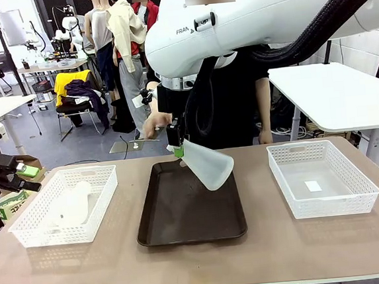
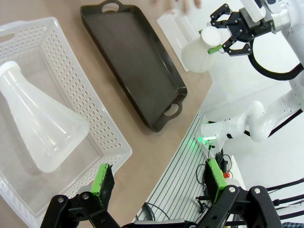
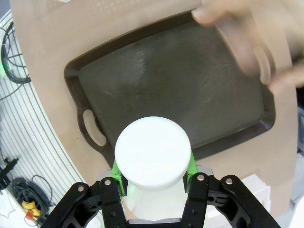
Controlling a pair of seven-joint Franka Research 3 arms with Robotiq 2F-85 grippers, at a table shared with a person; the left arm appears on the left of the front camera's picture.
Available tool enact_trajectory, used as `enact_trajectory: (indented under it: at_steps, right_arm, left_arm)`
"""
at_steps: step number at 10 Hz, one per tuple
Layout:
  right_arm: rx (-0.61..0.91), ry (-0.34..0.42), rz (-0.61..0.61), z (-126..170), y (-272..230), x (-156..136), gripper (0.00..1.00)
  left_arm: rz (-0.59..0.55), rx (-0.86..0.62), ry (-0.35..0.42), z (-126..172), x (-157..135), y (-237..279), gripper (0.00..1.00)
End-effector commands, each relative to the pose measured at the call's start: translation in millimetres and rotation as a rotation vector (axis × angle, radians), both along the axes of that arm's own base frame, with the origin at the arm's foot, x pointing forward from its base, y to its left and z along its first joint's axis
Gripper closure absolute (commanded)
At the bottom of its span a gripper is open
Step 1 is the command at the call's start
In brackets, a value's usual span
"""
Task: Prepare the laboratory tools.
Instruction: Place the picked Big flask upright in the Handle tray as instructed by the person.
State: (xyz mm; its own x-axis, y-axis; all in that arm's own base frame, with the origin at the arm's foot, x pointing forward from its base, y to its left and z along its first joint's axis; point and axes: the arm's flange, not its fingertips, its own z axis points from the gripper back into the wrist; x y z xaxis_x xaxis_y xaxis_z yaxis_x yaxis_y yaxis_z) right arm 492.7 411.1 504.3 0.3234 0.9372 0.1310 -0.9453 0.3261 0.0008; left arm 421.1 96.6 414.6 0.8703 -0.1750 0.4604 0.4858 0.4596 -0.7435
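Right tool (image 3: pixel 154 183) clamping flask (image 3: pixel 152 156) above tray (image 1: pixel 189 212) | left tool (image 2: pixel 159 183) spread above basket (image 2: pixel 111 140) holding second flask (image 2: pixel 40 128)

Raised flask (image 1: pixel 208 168): frosted translucent white. Basket flask (image 2: pixel 40 123): same. Tray (image 1: pixel 184 230): dark brown, plain. Left-edge basket (image 1: pixel 25 234) and right-edge basket (image 1: pixel 328 207): white, perforated grid walls. Worktop (image 1: pixel 200 264): light brown. Left pincer (image 2: pixel 156 183) and right pincer (image 3: pixel 153 173): black, green pads.

- A translucent frosted-white conical flask (image 1: pixel 207 165) is held tilted, gripped at its neck by the black, green-padded right gripper (image 1: pixel 177 148), over the dark brown rectangular tray (image 1: pixel 183 219).
- A second frosted-white flask (image 1: pixel 72 204) is seen lying in the white mesh basket at left (image 1: pixel 25 237).
- A matching white mesh basket at right (image 1: pixel 328 208) is set apart from the tray.
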Motion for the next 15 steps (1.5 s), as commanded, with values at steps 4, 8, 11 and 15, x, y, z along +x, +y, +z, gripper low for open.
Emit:
enact_trajectory:
  at_steps: [4, 8, 11, 15]
  right_arm:
    - [-0.005, -0.006, 0.003, 2.0, -1.0, -2.1, 1.0]
    - [-0.005, -0.006, 0.003, 2.0, -1.0, -2.1, 1.0]
    - [0.0, 0.0, 0.0, 0.0, 0.0, 0.0, 1.0]
    - [0.163, -0.056, 0.097, -8.5, -12.2, 5.6, 1.0]
  left_arm:
    - [-0.003, -0.003, -0.004, 1.5, -1.0, 1.4, 0.0]
    - [-0.003, -0.003, -0.004, 1.5, -1.0, 1.4, 0.0]
    - [-0.003, -0.003, -0.004, 1.5, -1.0, 1.4, 0.0]
    - [-0.003, -0.003, -0.004, 1.5, -1.0, 1.4, 0.0]
